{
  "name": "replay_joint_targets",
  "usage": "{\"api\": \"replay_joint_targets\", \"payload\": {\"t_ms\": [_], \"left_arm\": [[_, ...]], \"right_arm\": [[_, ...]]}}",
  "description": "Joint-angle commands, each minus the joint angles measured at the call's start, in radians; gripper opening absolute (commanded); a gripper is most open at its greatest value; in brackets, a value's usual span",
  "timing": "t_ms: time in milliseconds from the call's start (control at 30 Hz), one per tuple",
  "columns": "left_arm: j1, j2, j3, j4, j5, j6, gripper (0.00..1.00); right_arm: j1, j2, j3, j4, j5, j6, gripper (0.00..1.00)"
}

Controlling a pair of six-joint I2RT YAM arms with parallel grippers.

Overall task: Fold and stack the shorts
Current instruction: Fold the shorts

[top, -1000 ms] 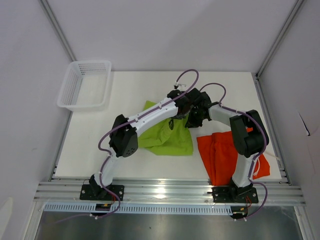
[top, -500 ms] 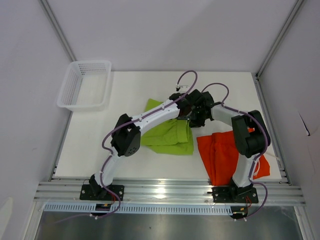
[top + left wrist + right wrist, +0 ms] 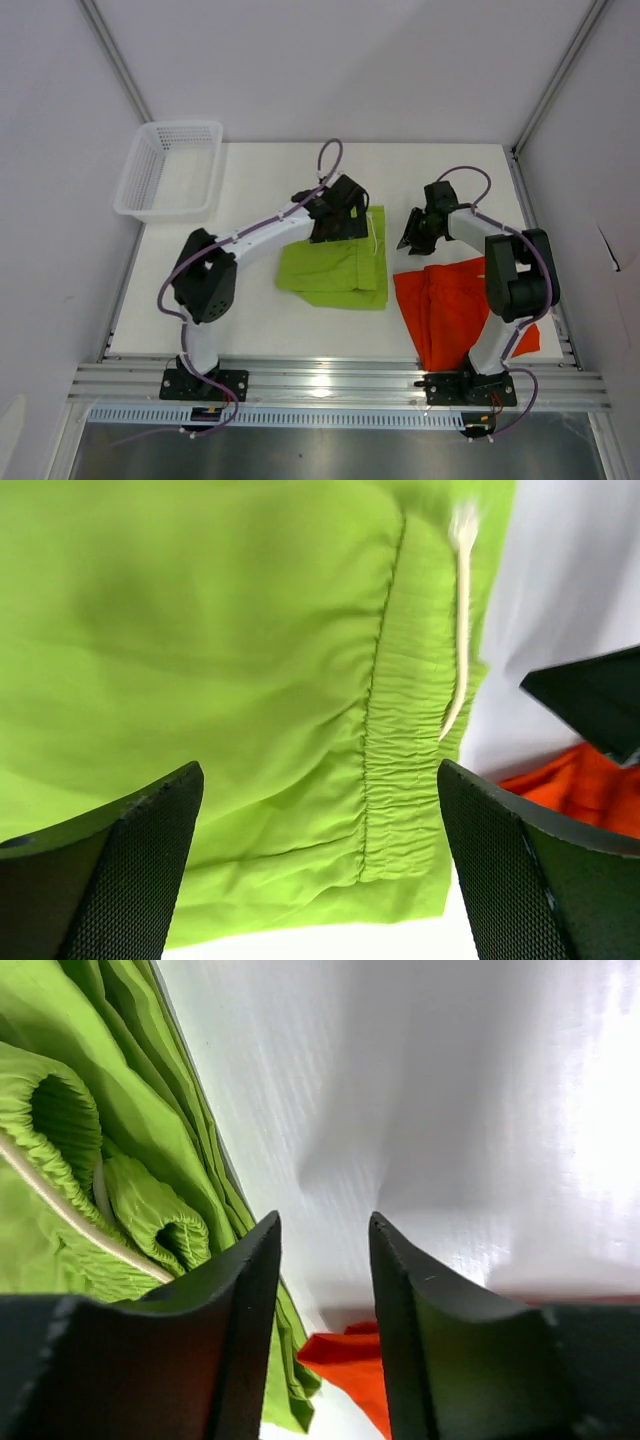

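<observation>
The lime green shorts [image 3: 330, 270] lie folded flat in the middle of the table, waistband and white drawstring [image 3: 376, 236] at their right edge. The orange shorts [image 3: 455, 305] lie spread out to their right. My left gripper [image 3: 350, 222] hovers over the green shorts' far right corner. In the left wrist view, the left gripper [image 3: 320, 780] is wide open above the waistband [image 3: 405, 740], holding nothing. My right gripper [image 3: 412, 238] sits between the two shorts. In its wrist view, the right gripper [image 3: 323, 1230] is open over bare table, green shorts [image 3: 80, 1150] to its left and orange fabric [image 3: 350, 1360] below.
A white mesh basket [image 3: 170, 170] stands at the table's far left corner, partly over the edge. Metal rails [image 3: 330, 380] run along the near edge by the arm bases. Frame posts and grey walls close in both sides.
Both grippers have let go of the green shorts and opened. The left arm has swung left and the right arm right. The green shorts now lie folded over.
</observation>
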Motion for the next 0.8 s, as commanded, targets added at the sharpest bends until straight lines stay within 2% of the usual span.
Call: {"api": "replay_joint_targets", "payload": {"t_ms": [0,133,167,233,367,433,567,600,667,700,733,767], "left_arm": [[0.067,-0.178,-0.102,0.132,0.063,0.052,0.99],[0.133,-0.276,-0.217,0.244,0.198,0.112,0.99],[0.163,-0.289,-0.239,0.25,0.216,0.125,0.99],[0.2,-0.31,-0.253,0.231,0.235,0.142,0.99],[0.324,-0.347,-0.341,0.224,0.265,0.162,0.99],[0.363,-0.359,-0.386,0.244,0.3,0.165,0.99],[0.432,-0.393,-0.461,0.269,0.31,0.166,0.99],[0.44,-0.399,-0.489,0.276,0.314,0.166,0.98],[0.452,-0.416,-0.504,0.281,0.32,0.162,0.98],[0.453,-0.439,-0.527,0.281,0.32,0.164,0.98],[0.456,-0.453,-0.53,0.279,0.319,0.161,0.98],[0.46,-0.467,-0.533,0.267,0.322,0.162,0.98]], "right_arm": [[-0.028,-0.081,-0.019,0.011,-0.041,-0.029,0.44],[-0.031,-0.157,-0.082,0.083,-0.121,-0.03,0.55],[-0.028,-0.173,-0.093,0.097,-0.14,-0.03,0.58],[-0.017,-0.206,-0.113,0.106,-0.163,-0.03,0.7],[0.029,-0.352,-0.15,0.1,-0.165,0.022,0.78],[0.092,-0.401,-0.156,0.058,-0.134,0.071,0.84],[0.269,-0.536,-0.213,0.039,0.05,0.3,0.86],[0.311,-0.597,-0.257,0.059,0.149,0.441,0.86],[0.47,-0.66,-0.306,0.07,0.299,0.616,0.84],[0.528,-0.689,-0.338,0.038,0.473,0.72,0.84],[0.587,-0.726,-0.349,0.025,0.545,0.89,0.84],[0.688,-0.737,-0.354,0.001,0.613,0.978,0.84]]}}
